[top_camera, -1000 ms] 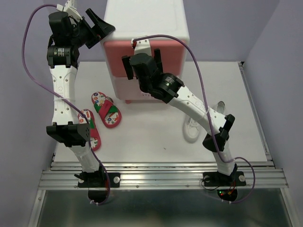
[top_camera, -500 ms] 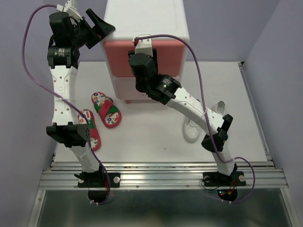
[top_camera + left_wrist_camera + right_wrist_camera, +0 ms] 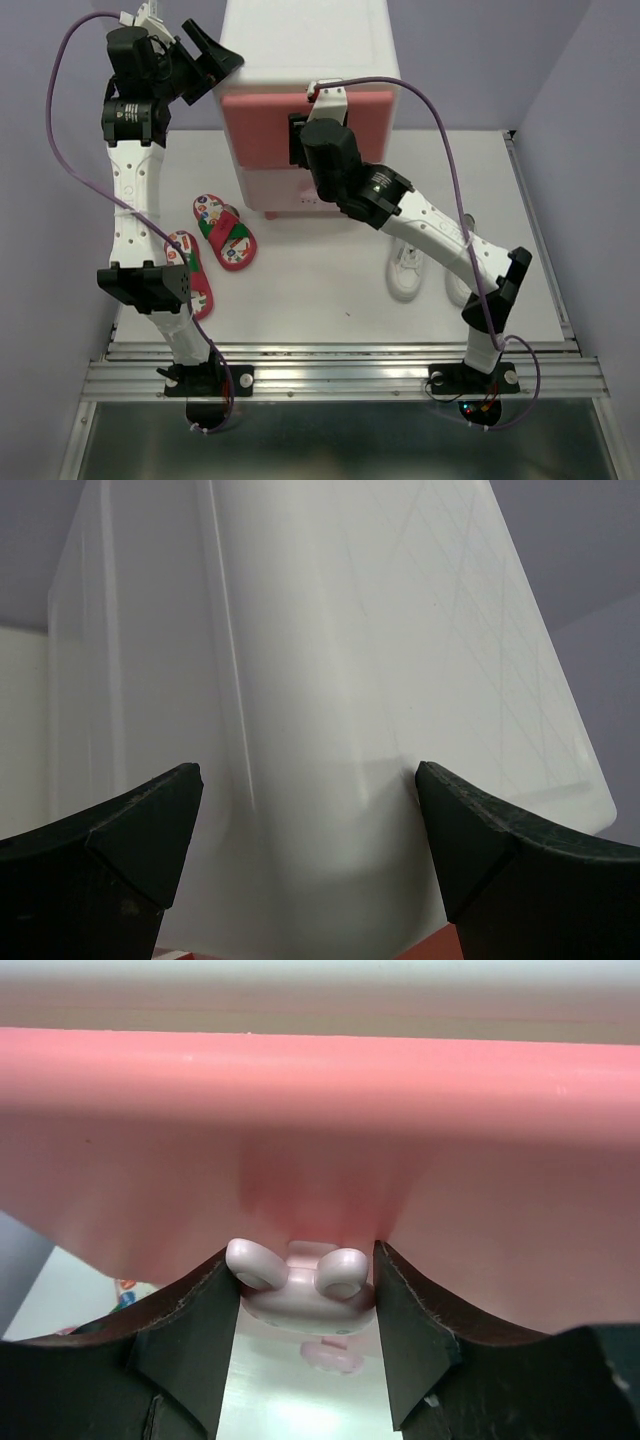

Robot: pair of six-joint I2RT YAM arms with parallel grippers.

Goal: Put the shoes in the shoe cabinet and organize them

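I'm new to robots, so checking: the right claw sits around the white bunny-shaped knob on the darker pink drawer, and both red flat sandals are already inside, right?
No: both red flat sandals lie on the white table, outside the white cabinet, as the top external view shows. The rest holds.

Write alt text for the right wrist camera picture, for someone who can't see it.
The right gripper has its dark jaws closed on a pale bunny-shaped knob, one jaw against each ear. The knob sits on the pink upper drawer front, which fills the upper frame.
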